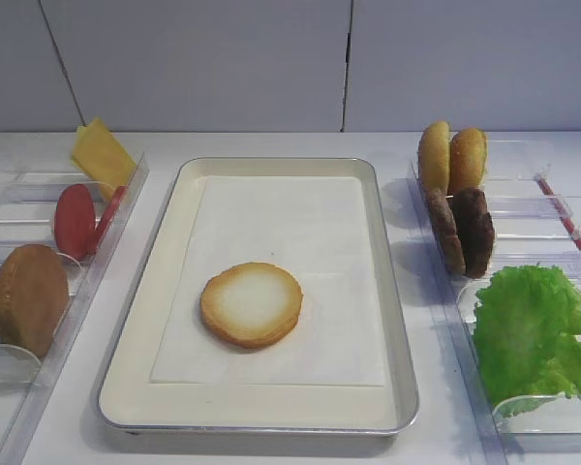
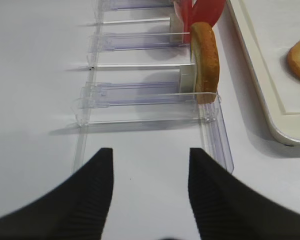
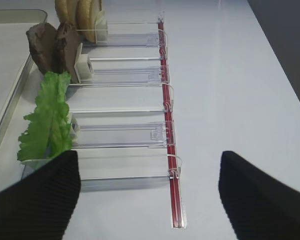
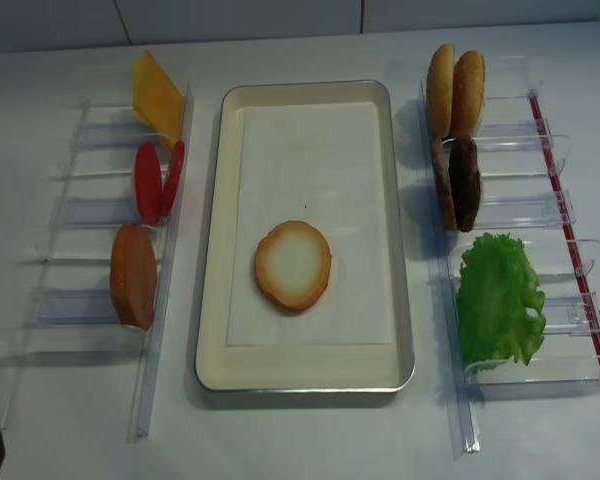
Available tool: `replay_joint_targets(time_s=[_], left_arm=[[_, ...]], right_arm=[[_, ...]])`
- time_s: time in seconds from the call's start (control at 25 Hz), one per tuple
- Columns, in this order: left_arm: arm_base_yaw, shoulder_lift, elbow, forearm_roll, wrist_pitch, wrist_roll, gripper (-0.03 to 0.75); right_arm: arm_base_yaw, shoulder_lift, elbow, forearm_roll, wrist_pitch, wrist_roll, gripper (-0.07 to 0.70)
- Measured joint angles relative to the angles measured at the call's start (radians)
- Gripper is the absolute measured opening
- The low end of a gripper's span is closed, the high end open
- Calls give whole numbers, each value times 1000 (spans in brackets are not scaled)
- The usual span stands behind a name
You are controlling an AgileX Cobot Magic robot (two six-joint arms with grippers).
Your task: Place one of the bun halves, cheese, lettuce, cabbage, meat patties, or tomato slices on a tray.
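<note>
Bun half [image 1: 251,304] lies flat on tray [image 1: 387,320], near its middle; I judge placement done. Left gripper [image 2: 147,165] and right gripper [image 3: 150,175] both parted, empty, over bare white worktop [image 3: 240,90]. Next: I pick cheese [image 1: 102,155]. White wall panels behind.

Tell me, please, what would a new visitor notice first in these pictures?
First, the bun half lying cut face up on the white paper in the middle of the silver tray. Next, the bright green lettuce in the clear bin right of the tray, and the red tomato slices standing on the left.
</note>
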Motion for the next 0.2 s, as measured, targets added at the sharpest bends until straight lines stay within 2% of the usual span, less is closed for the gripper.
replay_joint_targets(time_s=[0.2], left_arm=[[0, 0, 0, 0, 0, 0, 322]], right_arm=[[0, 0, 0, 0, 0, -6, 575]])
